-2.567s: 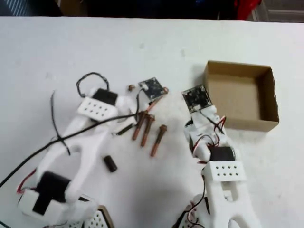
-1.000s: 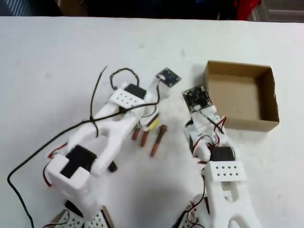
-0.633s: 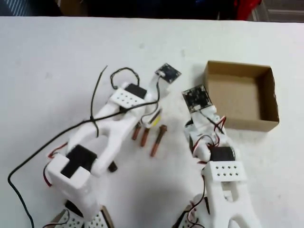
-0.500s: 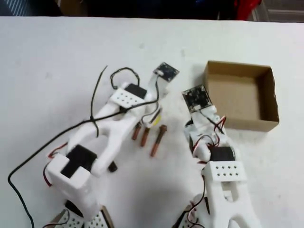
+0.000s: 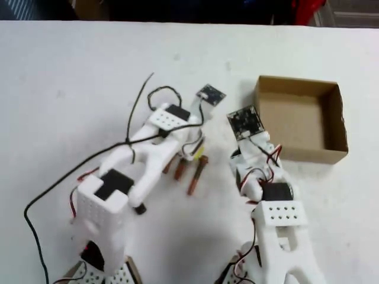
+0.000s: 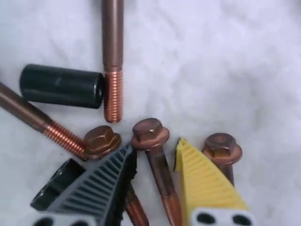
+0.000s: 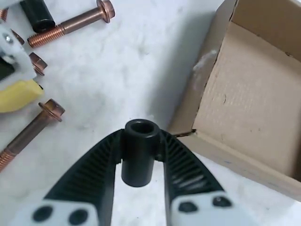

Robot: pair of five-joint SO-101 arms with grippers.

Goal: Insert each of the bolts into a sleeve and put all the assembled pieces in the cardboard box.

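While wide astride a copper bolt (image 6: 158, 167), left gripper (image 6: 155, 146); black sleeve (image 7: 139, 155) tight in right gripper (image 7: 141, 140).

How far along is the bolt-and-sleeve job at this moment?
Nothing is done yet: the cardboard box is empty. In hand: the right gripper holds a black sleeve, and the left gripper is open astride a bolt. Left to do: all visible bolts lie loose, unsleeved.

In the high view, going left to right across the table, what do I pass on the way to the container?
loose black sleeve → bolts → right arm → cardboard box. The left arm stretches over the sleeve and the bolts, so it is left out.
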